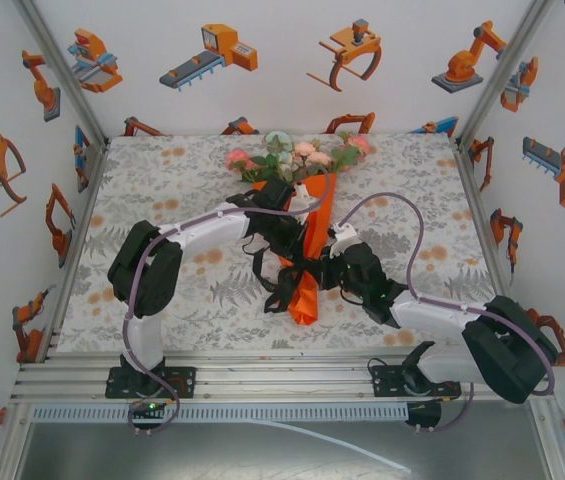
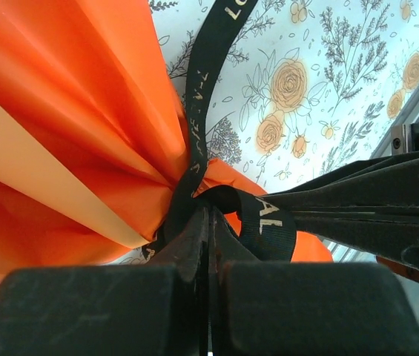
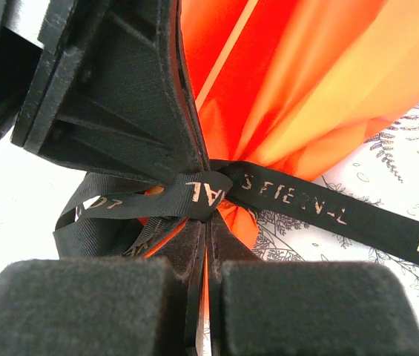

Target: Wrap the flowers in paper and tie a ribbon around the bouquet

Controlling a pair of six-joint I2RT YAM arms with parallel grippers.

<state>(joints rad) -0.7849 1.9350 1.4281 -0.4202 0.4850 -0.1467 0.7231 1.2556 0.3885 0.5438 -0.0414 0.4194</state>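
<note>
Knot-tying step: ribbon (image 2: 210, 81) is pinched at the tips of left gripper (image 2: 208, 219) and right gripper (image 3: 205, 226). Release by the right gripper is likely needed next.

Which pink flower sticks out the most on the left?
The pink rose at the far left end of the bunch. The other pink ones sit in the middle and on the right.

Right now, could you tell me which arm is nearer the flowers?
Left. The left arm passes just in front of the flowers; the right arm comes in from the near right, farther from them.
</note>
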